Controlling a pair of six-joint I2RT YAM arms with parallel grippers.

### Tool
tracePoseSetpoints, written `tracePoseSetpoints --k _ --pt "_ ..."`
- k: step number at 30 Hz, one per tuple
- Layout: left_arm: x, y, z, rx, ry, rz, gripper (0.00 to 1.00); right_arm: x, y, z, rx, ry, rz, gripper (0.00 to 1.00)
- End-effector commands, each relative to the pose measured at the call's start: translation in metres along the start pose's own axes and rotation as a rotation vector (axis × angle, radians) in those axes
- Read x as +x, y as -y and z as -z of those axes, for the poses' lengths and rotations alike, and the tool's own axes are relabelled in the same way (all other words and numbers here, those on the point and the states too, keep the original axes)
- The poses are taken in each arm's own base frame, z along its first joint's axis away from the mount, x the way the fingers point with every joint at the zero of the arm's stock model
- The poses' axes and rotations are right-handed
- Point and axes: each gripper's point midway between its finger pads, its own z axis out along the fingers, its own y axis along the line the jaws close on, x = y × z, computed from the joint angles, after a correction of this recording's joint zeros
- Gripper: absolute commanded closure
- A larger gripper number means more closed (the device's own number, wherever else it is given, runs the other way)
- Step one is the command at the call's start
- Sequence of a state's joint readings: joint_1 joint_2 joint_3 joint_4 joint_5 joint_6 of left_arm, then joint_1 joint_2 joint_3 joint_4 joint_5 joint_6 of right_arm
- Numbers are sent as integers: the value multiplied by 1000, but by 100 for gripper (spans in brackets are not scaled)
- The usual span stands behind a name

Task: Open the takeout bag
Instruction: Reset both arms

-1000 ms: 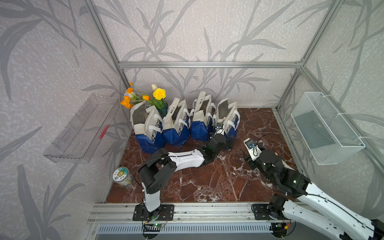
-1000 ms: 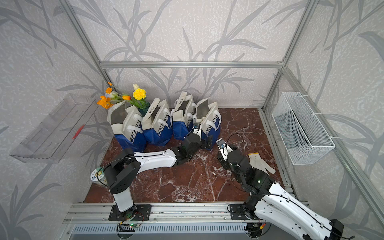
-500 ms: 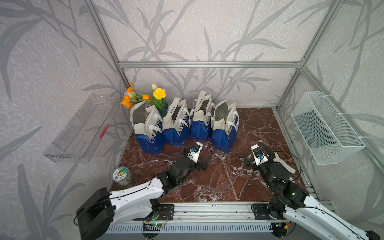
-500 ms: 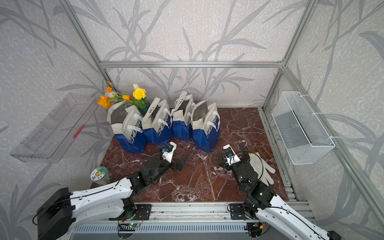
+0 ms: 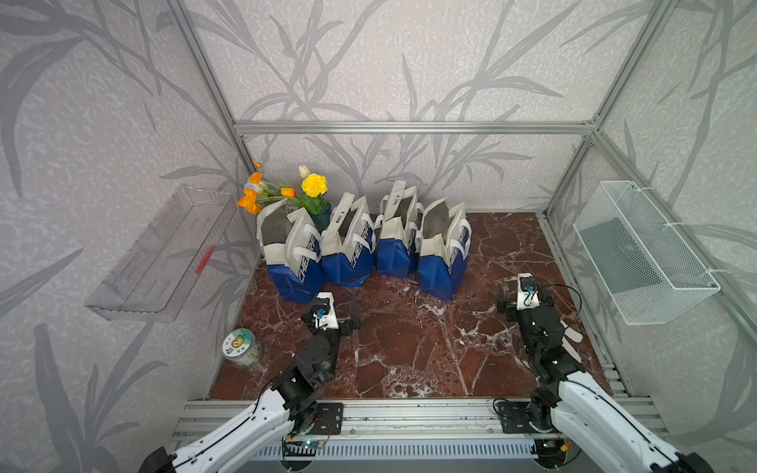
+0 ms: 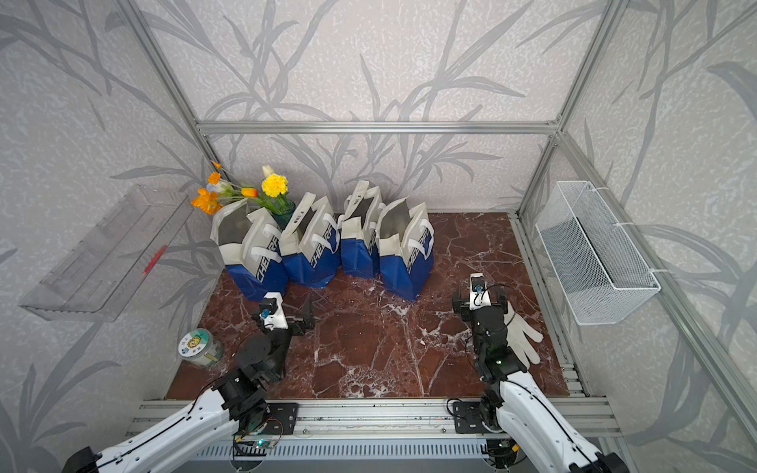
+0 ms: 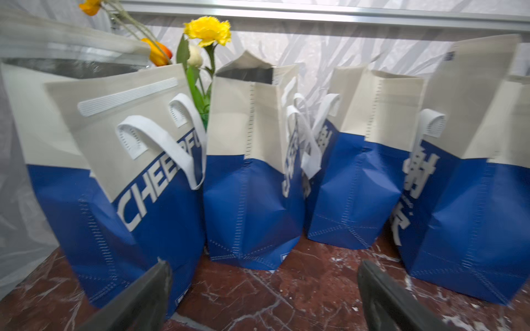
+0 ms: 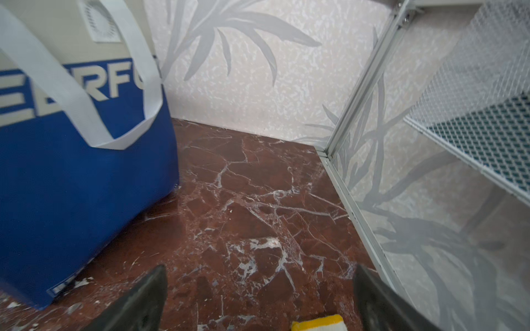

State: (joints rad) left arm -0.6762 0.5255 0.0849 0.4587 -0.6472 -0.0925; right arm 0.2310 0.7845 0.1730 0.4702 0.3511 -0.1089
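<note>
**Subject item.** The takeout bag (image 5: pixel 444 254) stands upright at the right end of a row of four blue-and-cream bags, at the back of the marble tabletop (image 5: pixel 409 352). Its mouth is open, the silver lining is visible, and the white handles hang outside. It is apart from both arms.

**Adjacent items.** The three other bags (image 5: pixel 348 254) stand close together to its left. They are also upright and their mouths are also open.

**Left gripper** (image 7: pixel 263 268). The fingers are spread wide with nothing between them. It is held well above the tabletop, just in front of the left end of the row.

**Right gripper** (image 8: pixel 261 270). The fingers are spread wide and empty. It sits near the takeout bag's right front corner but clear of it.

**Surroundings.**
- A white glove (image 6: pixel 524 336) with a yellow-striped cuff lies on the tabletop beside the right arm.
- A vase of flowers (image 5: pixel 313 188) stands behind the leftmost bags.
- A round lidded tin (image 5: pixel 241 348) sits at the left edge of the tabletop.
- A clear plastic shelf (image 5: pixel 159 254) is mounted on the left wall.
- A white wire basket (image 5: pixel 643 254) is mounted on the right wall.
</note>
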Motion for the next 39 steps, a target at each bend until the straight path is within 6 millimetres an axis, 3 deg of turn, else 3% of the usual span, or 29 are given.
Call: tracePoseSetpoints --k 1,3,5,8,10,14,17,20,23,27,34,39 --pt "16 -11 -13 -37 -72 61 0 -1 -6 -17 -59 44 -99 1" --pt "15 -12 -25 -45 -94 68 0 14 -12 -32 -62 17 -87 1" --pt "8 -11 -35 -51 -94 61 0 10 -21 -41 -96 66 -76 1" --pt "-7 -16 -50 -79 -86 -36 0 26 -30 -67 -100 11 -33 1" --pt "-12 -26 -58 -123 -100 -111 0 27 -37 -80 -104 71 -16 1" --pt "1 -65 -64 -233 -95 -65 0 32 -42 -68 -134 5 4 1" --pt "17 -99 -63 -336 -93 -19 0 30 -46 -73 -125 57 29 1" --pt "35 -116 -72 -371 -117 10 0 30 -48 -73 -108 58 45 1" --pt "36 -119 -84 -337 -106 11 0 31 -48 -74 -108 22 46 1" --pt "53 -136 -97 -379 -95 58 0 37 -48 -96 -147 -118 12 1" --pt "67 -137 -107 -367 -174 61 0 37 -46 -99 -163 -128 -4 1" --pt "75 -127 -129 -303 -268 19 0 37 -46 -99 -164 -128 -5 1"
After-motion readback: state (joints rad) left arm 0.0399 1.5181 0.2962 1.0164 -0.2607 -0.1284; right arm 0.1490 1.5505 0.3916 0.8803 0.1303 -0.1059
